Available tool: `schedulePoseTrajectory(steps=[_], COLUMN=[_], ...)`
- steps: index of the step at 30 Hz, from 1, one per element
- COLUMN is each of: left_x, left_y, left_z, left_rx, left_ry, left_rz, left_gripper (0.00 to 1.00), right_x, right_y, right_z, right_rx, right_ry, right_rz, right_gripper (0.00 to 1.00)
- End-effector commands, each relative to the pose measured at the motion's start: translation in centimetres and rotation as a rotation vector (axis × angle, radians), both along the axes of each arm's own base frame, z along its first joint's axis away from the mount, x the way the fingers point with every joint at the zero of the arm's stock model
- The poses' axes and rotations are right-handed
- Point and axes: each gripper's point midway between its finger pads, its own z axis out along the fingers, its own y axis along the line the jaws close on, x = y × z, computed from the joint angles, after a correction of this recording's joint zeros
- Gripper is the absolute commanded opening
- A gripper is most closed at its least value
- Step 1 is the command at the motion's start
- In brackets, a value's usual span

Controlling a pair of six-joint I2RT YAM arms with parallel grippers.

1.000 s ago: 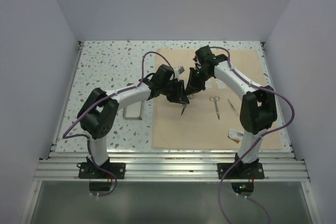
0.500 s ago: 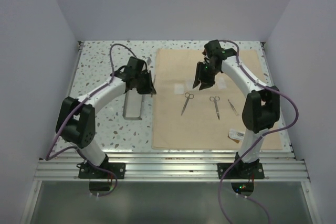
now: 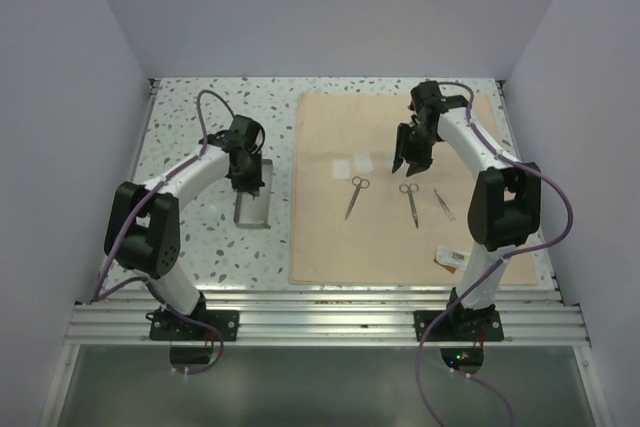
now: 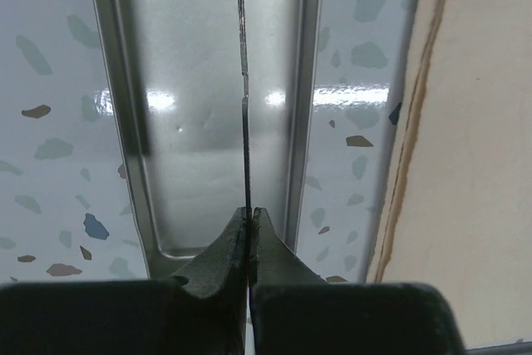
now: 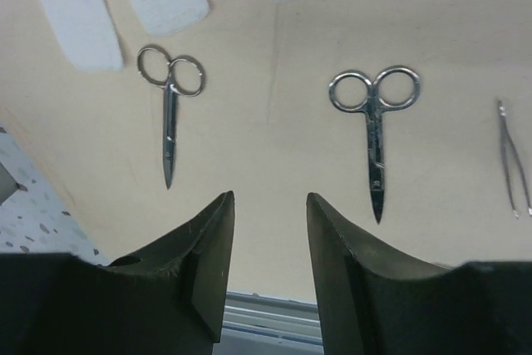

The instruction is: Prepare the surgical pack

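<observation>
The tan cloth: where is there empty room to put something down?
The cloth is bare near the front, between the scissors and its near edge, left of the packet. Its far strip behind the gauze squares is bare too. The middle is crowded: gauze, two scissors, forceps, with the right gripper above them.

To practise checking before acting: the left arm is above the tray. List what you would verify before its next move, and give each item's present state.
1. Left gripper fingers closed on the thin metal strip: ok.
2. Strip lined up over the tray, between its side walls: ok.
3. Strip touching the tray floor: cannot tell.
4. Right gripper open and holding nothing: ok.
5. Scissors nearer the tray, other scissors and forceps lying apart on the cloth: ok.
</observation>
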Motion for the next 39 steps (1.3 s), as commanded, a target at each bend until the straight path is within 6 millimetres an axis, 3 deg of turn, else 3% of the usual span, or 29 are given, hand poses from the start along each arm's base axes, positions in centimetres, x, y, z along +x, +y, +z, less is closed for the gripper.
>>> schedulePoseTrajectory(steps=[1, 6, 13, 17, 20, 27, 36, 39], left_x=[-0.7, -1.1, -0.7, -0.5, -0.1, 0.3, 0.2, 0.1], left_y=[1.8, 2.3, 2.4, 1.6, 0.6, -1.8, -2.7, -2.8], left_z=[-1.0, -1.6, 0.0, 1.0, 2.0, 4.1, 5.8, 5.9], left_rx=[0.09, 0.12, 0.112, 0.066, 0.006, -0.115, -0.17, -0.174], left_ry=[0.037, 0.068, 0.014, -0.012, -0.044, -0.076, -0.1, -0.097], left_rz=[0.0, -0.002, 0.016, 0.01, -0.008, -0.051, -0.058, -0.058], left_gripper=[0.0, 0.0, 0.42, 0.53, 0.54, 0.54, 0.52, 0.51], right_x=[-0.3, -0.5, -0.5, -1.1, -0.8, -0.6, -1.3, -1.5], right_y=[-2.4, -5.4, -9.7, -12.2, -13.4, -13.5, -12.9, -13.0], right_z=[0.0, -1.4, -3.1, -4.3, -5.0, -6.8, -9.2, -9.7], right_rx=[-0.083, -0.178, -0.315, -0.362, -0.383, -0.346, -0.321, -0.325], right_ry=[0.003, 0.033, 0.076, 0.104, 0.106, 0.12, 0.164, 0.178], right_rz=[0.007, -0.018, -0.069, -0.076, -0.059, -0.029, -0.027, -0.036], right_gripper=[0.45, 0.46, 0.47, 0.49, 0.47, 0.42, 0.34, 0.25])
